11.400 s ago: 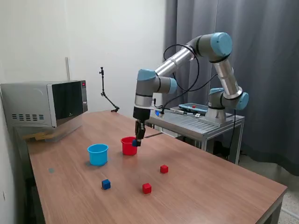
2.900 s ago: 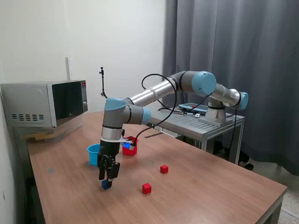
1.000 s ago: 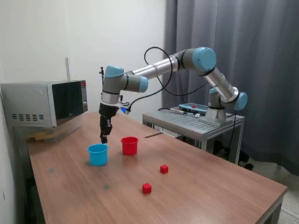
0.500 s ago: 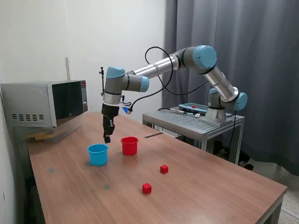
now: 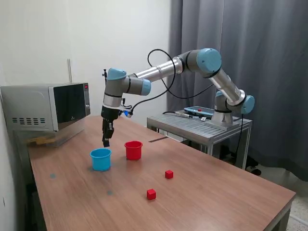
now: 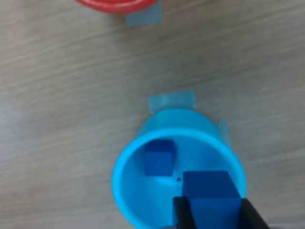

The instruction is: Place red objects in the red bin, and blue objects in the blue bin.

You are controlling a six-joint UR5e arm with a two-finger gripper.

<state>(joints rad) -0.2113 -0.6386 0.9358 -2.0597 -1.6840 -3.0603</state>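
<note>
My gripper (image 5: 105, 142) hangs just above the light blue cup (image 5: 100, 159), shut on a dark blue cube. In the wrist view the held cube (image 6: 211, 193) sits between my fingers (image 6: 182, 215), over the cup's rim (image 6: 125, 153). A second dark blue cube (image 6: 158, 157) lies inside the cup. The red cup (image 5: 133, 150) stands beside the blue cup, on the exterior view's right; its edge shows in the wrist view (image 6: 116, 4). Two red cubes (image 5: 169, 174) (image 5: 151, 194) lie on the wooden table nearer the front.
A microwave (image 5: 45, 108) stands at the exterior view's left on the table. A metal side table (image 5: 202, 124) carrying the arm's base stands behind, with a thin tripod stand (image 5: 108, 96) and a grey curtain at the back.
The gripper took the blue cube from the table front and carried it up over the blue cup. In the last half second it shifted slightly to the exterior view's left.
</note>
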